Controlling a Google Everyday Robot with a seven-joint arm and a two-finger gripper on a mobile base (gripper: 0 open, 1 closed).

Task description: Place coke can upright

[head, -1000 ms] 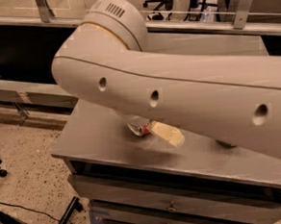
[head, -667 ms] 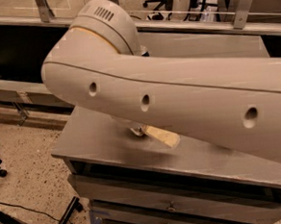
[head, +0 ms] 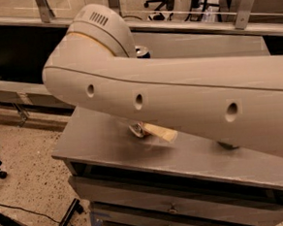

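Observation:
My white arm crosses the view and hides most of the grey cabinet top. Under the arm, a silver can end with a trace of red shows low on the cabinet top; it looks like the coke can, lying tilted, with its body hidden. A tan part of my gripper shows right beside it, touching or nearly touching. The rest of the gripper is hidden behind the arm.
The silver top of a dark can shows behind the arm at the back. A dark thing sits under the arm at the right. The cabinet has drawers below. A speckled floor with cables lies to the left.
My arm has swung a little to the left. The tan gripper part has shifted slightly left with it; the can end under it has stayed in place.

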